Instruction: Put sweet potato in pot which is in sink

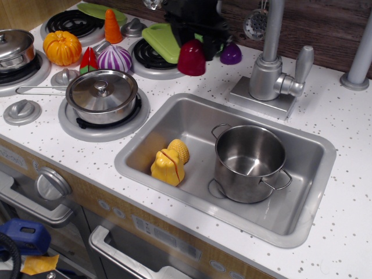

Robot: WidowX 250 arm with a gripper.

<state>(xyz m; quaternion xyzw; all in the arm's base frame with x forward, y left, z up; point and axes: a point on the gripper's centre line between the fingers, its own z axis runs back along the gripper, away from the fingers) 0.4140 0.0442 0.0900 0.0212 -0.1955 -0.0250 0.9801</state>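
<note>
The sweet potato (192, 59) is a glossy dark red dome. It hangs at the back of the counter, behind the sink's far left corner. My black gripper (196, 39) holds it from above and is shut on its top. The fingertips are partly hidden behind it. The pot (250, 163) is a tall shiny steel pot with two loop handles. It stands upright and empty in the right half of the sink (192, 122), to the front right of the sweet potato.
Two yellow toy pieces (168, 163) lie in the sink's left half. A lidded saucepan (102, 93) sits on the left burner. A striped onion (114, 58), a green board (163, 40), a small purple piece (231, 53) and the faucet (270, 70) surround the gripper.
</note>
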